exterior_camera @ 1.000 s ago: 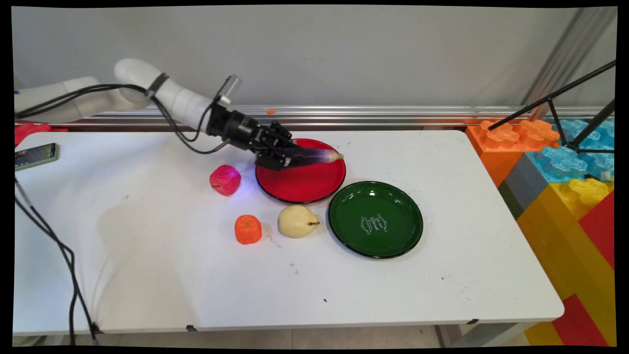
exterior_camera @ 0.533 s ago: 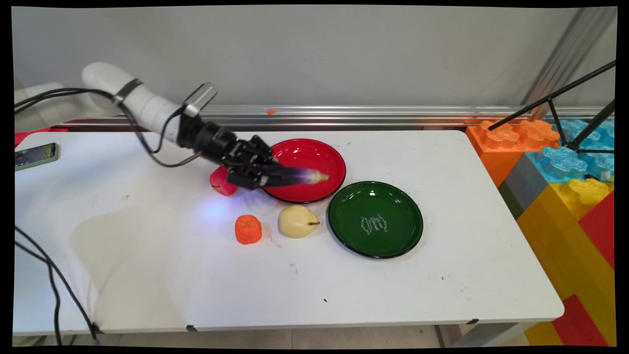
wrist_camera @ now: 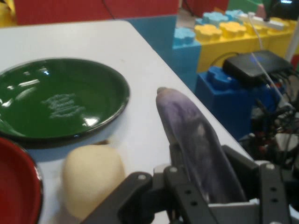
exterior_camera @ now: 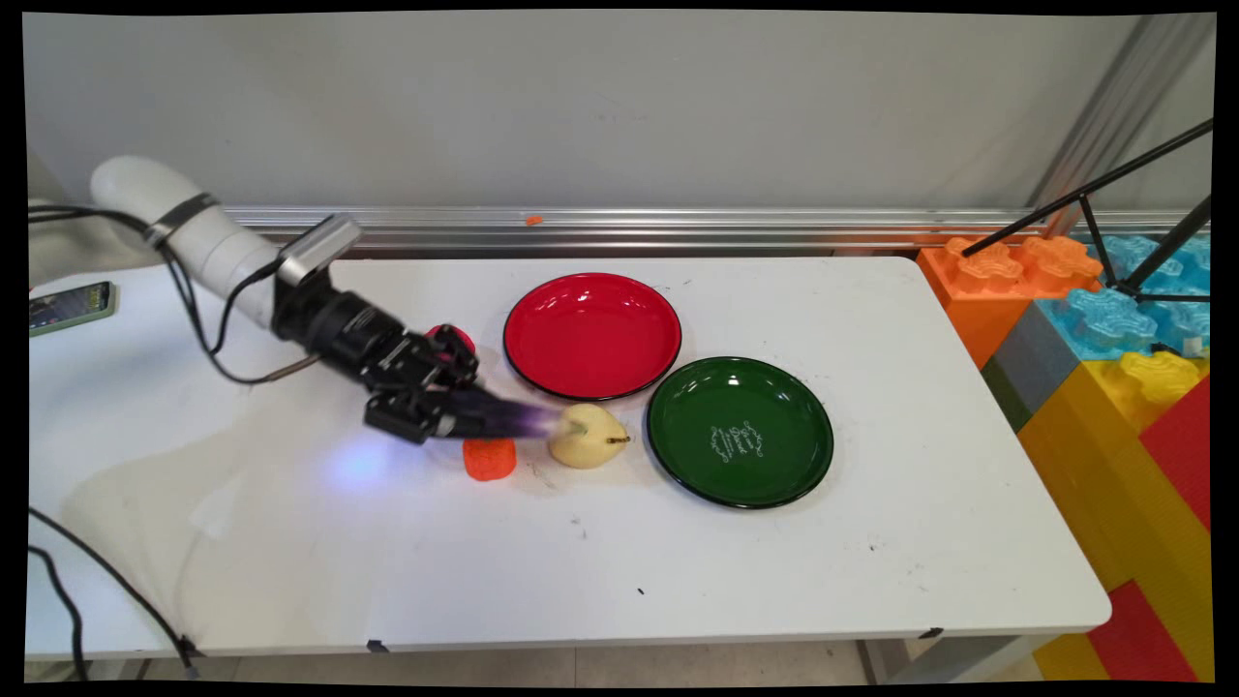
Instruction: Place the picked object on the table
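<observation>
While my pincer hangs low over the table, all places below are given relative to the pear.

table [exterior_camera: 774, 581]: white, carries everything; the pear sits near its middle.

green plate [exterior_camera: 740, 431]: just right of the pear in the main view, rim close to the pear's stem end. Pale lettering in its middle. In the hand view it lies above the pear.

red plate [exterior_camera: 591, 335]: just behind the pear, toward the wall, its rim near the green plate's.

gripper [exterior_camera: 455, 414]: my pincer, just left of the pear, pointing at it. Closed down on the eggplant, fingers [wrist_camera: 273, 186] hugging its sides in the hand view.

eggplant [wrist_camera: 194, 144]: purple, pale at the tip, clamped at its thick end, sticking out along my fingers. In the main view its tip reaches the pear's left side; cannot tell whether they touch.

pear [exterior_camera: 586, 437]: pale yellow, lying on its side, stem toward the green plate.

red apple [exterior_camera: 455, 339]: left of the pear and further back, mostly hidden behind my pincer.

orange fruit [exterior_camera: 490, 459]: just left of the pear, right under the eggplant, partly covered by it.

phone [exterior_camera: 70, 306]: well apart from the pear, at the table's far left edge.
</observation>
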{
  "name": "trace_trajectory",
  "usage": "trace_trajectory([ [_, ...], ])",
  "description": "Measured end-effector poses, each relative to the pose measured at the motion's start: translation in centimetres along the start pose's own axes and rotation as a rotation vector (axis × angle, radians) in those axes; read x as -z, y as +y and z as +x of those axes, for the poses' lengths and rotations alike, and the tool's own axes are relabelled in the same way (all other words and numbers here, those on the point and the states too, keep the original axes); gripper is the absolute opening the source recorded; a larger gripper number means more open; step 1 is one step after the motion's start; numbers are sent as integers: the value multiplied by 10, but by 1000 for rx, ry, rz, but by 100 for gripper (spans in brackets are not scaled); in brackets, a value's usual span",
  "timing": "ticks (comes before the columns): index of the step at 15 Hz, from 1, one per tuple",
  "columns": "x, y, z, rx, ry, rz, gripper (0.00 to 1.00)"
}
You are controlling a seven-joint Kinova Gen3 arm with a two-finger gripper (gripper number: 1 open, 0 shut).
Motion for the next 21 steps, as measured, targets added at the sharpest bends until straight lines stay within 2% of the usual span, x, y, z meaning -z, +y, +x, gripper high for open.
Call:
trace_trajectory([
  [4,1,23,-22,10,-20,-37,0],
  [7,-3,31,-36,15,-32,-51,0],
  [20,-27,30,-78,36,-61,-56,0],
  [21,-28,30,-80,38,-62,-55,100],
])
